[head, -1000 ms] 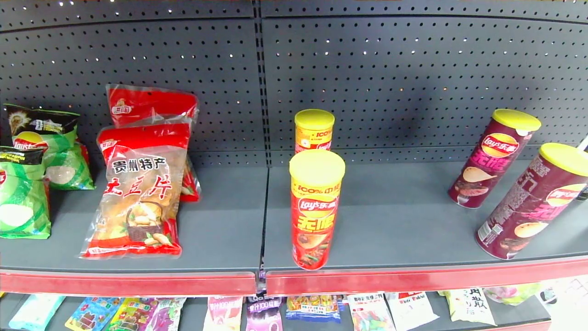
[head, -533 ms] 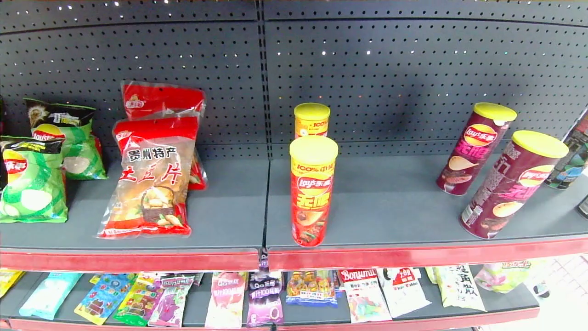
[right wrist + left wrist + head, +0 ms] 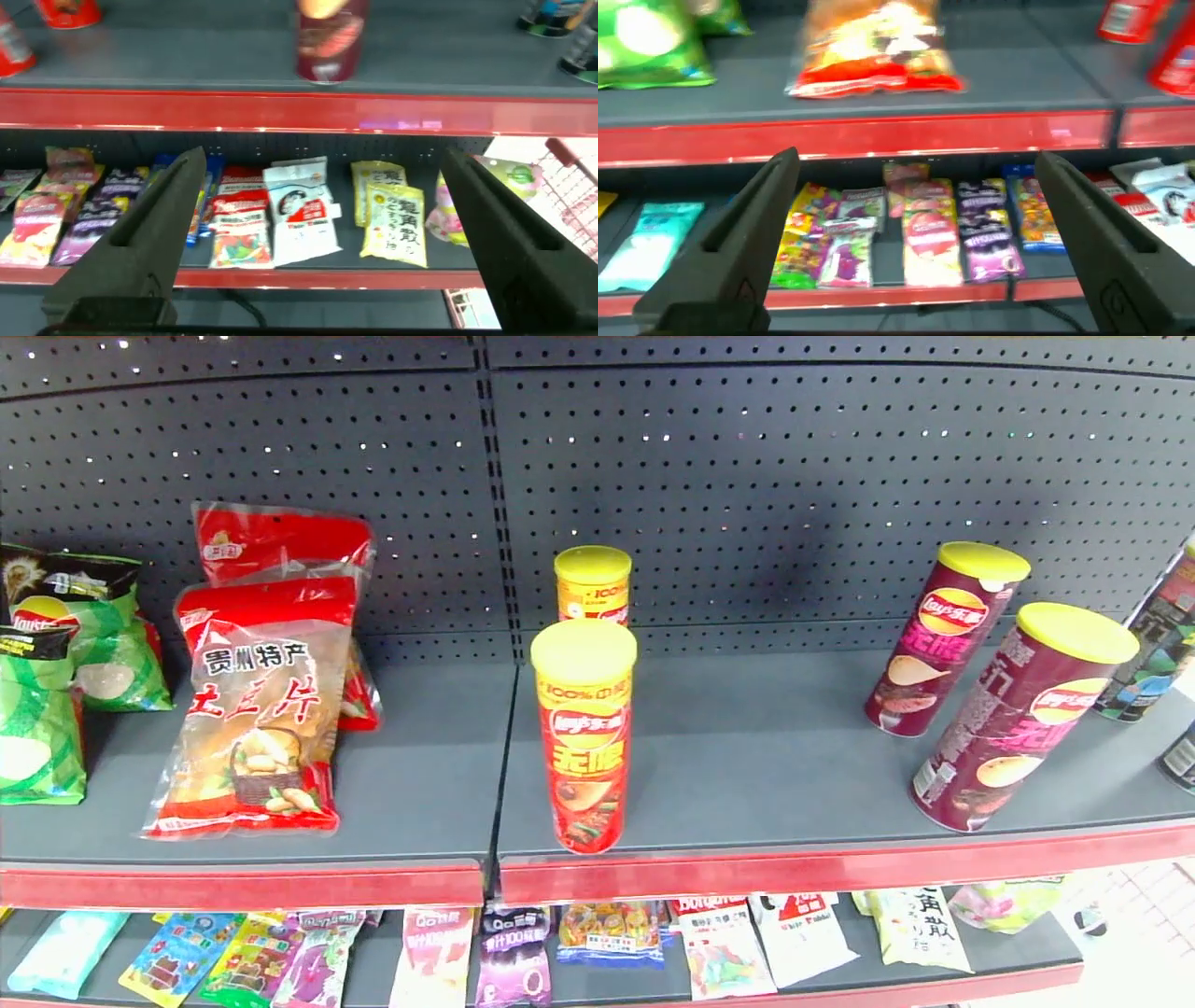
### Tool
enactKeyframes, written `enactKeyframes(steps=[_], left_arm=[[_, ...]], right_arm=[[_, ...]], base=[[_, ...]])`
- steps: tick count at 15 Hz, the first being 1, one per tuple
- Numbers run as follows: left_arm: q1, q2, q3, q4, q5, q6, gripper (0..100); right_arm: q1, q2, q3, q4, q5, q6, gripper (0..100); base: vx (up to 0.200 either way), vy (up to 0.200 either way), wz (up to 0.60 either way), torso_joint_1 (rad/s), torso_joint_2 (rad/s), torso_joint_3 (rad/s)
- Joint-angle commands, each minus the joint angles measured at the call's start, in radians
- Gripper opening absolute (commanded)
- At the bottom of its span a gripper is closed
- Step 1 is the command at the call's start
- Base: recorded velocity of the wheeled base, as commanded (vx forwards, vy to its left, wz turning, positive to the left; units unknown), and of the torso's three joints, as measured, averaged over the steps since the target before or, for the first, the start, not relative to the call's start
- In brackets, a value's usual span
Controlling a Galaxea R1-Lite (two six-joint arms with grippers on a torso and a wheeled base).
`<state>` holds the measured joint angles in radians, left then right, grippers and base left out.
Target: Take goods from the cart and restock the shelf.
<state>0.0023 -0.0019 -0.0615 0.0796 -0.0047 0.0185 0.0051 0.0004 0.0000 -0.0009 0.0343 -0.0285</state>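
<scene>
On the shelf (image 3: 747,775), two cans (image 3: 583,737) are standing one behind the other at the middle, bags (image 3: 257,700) are leaning to their left, two more cans (image 3: 1018,719) are standing at right; packets (image 3: 719,952) are lying on the lower shelf (image 3: 1027,957) beneath.

The upper shelf (image 3: 747,775) is a grey deck with a red front rail (image 3: 747,875). From the robot's left to right it carries:

- two green bags (image 3: 37,728)
- two red bags (image 3: 261,709) (one just behind the other)
- two red cans (image 3: 583,737), upright, one behind the other
- two maroon cans (image 3: 1022,714), near each other
- dark cans (image 3: 1153,644) at the far right

The lower shelf (image 3: 1036,947) holds a row of flat packets (image 3: 719,952).
</scene>
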Motion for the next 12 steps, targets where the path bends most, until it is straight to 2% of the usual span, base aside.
enactKeyframes(steps=[1, 12], left_arm=[[-0.001, 0.002, 0.000, 0.000, 0.000, 0.000, 100], [-0.001, 0.002, 0.000, 0.000, 0.000, 0.000, 100]], right_arm=[[-0.001, 0.000, 0.000, -0.001, 0.001, -0.001, 100], [-0.002, 0.000, 0.000, -0.001, 0.001, 0.007, 100]], base=[[0.000, -0.200, 0.00, 0.002, 0.00, 0.002], [0.000, -0.200, 0.00, 0.004, 0.00, 0.001]])
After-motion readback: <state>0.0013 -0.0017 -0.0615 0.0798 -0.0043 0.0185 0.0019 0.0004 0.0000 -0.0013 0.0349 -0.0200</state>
